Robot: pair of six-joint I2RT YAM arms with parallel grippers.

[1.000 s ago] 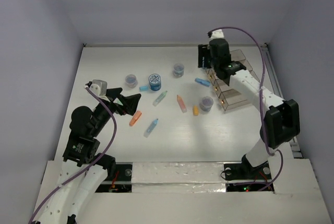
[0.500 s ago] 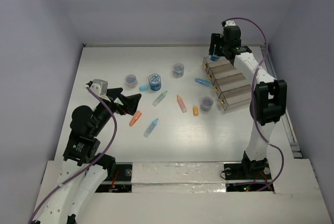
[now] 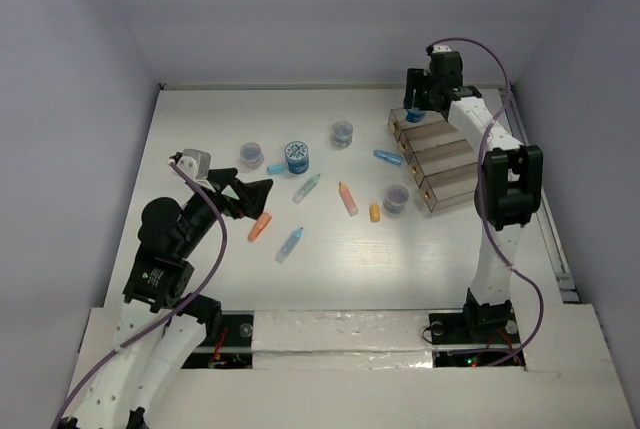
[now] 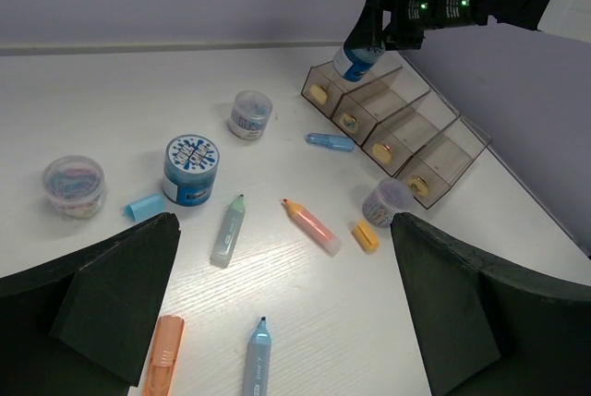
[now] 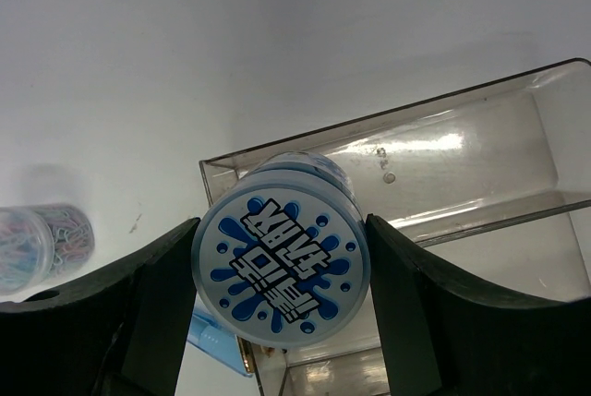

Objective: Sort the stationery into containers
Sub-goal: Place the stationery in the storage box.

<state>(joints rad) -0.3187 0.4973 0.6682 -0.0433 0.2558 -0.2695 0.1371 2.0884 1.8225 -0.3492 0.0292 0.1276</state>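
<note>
My right gripper (image 5: 282, 267) is shut on a blue round roll (image 5: 282, 262) with a white patterned top. It holds the roll just above the near end of the farthest bin (image 5: 443, 138) of the containers (image 3: 440, 154). The left wrist view shows that roll (image 4: 355, 59) tilted over the rack (image 4: 397, 128). My left gripper (image 4: 283, 221) hangs open over the table, with nothing between its fingers. Below it lie a second blue roll (image 4: 192, 169), a green stick (image 4: 227, 230), an orange marker (image 4: 311, 225) and a light-blue stick (image 4: 258, 359).
Three small jars (image 3: 251, 154) (image 3: 342, 133) (image 3: 396, 198) stand on the white table. A light-blue stick (image 3: 388, 157) lies beside the rack. An orange cap (image 3: 375, 212), an orange stick (image 3: 259, 226) and a blue cap (image 3: 275, 168) lie scattered. Walls close in the table's far and side edges.
My right arm has swung back and stretched toward the far bin, carrying the blue roll with it. The left arm has hardly moved.
</note>
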